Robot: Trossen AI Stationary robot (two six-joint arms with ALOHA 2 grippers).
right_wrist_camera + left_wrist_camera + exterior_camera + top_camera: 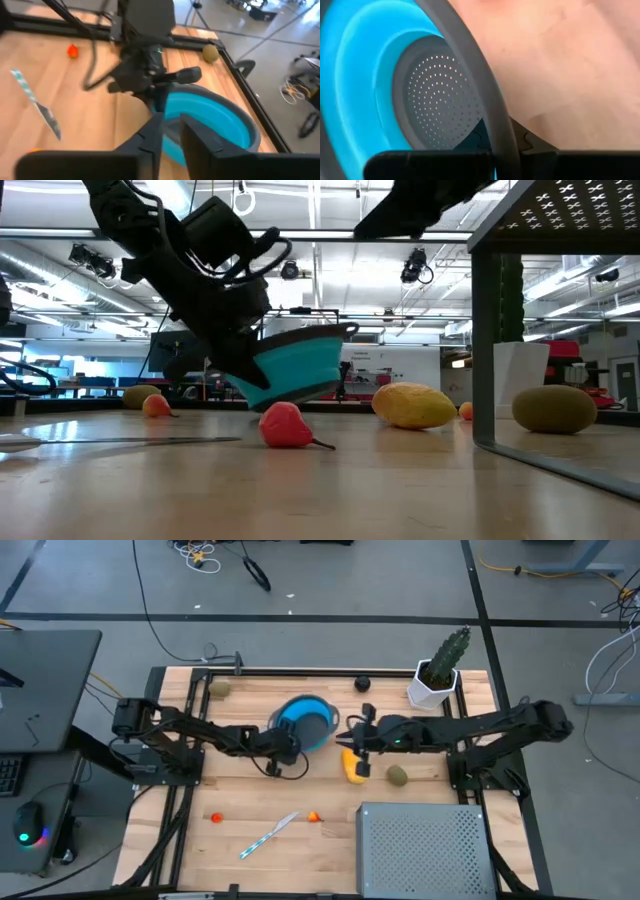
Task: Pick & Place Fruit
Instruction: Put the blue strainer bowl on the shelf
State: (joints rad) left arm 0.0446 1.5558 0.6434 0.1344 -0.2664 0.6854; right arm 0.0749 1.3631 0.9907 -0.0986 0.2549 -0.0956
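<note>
The left gripper (290,748) has its jaws clamped on the grey rim of a blue colander bowl (305,722), holding it tilted and off the desk (250,805), as the low view shows. The right gripper (352,738) hangs just beside the bowl's far edge, above the yellow fruit (354,768); its jaws stand slightly parted with nothing between them. No fruit shows inside the bowl: the left wrist view sees only its bare perforated bottom. So the placing seems not yet begun. The yellow fruit lies on the desk just beside the right gripper, an olive-brown fruit (398,776) near it, another olive one (219,689) at the far left edge, a black ball (362,684) by the cactus pot (434,686), and two small orange-red pieces (315,817) nearer the front beside a white-and-blue-handled knife (268,835). All of these remain to be gathered.
</note>
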